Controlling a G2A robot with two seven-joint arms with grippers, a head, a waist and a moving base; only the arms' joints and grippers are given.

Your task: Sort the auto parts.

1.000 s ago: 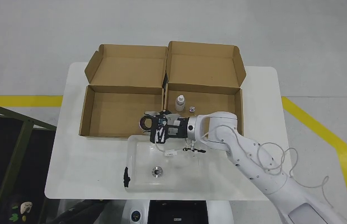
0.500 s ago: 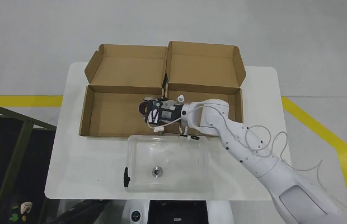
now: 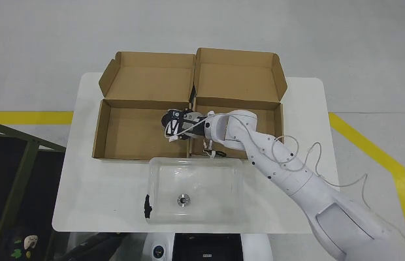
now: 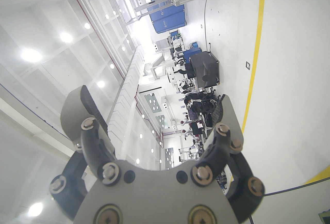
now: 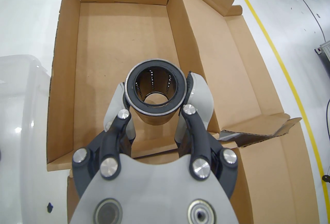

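Note:
My right gripper (image 5: pixel 154 100) is shut on a black cylindrical linear bearing (image 5: pixel 155 92) with steel balls visible inside its bore. In the top view the same bearing (image 3: pixel 170 121) hangs over the right part of the left cardboard box (image 3: pixel 124 134), held by the right gripper (image 3: pixel 175 123). That left cardboard box (image 5: pixel 113 36) has a bare floor below the bearing. A small round metal part (image 3: pixel 183 199) lies in the clear plastic bin (image 3: pixel 157 189). My left gripper (image 4: pixel 154 106) stands open, pointing about level across the hall, with nothing between its fingers.
The right cardboard box (image 3: pixel 264 121) stands beside the left one, both with lids folded back. The clear bin sits at the white table's (image 3: pixel 78 169) front edge. A yellow floor line (image 3: pixel 359 140) runs on both sides of the table.
The right arm has carried the bearing from above the clear bin's back edge away, to over the left box.

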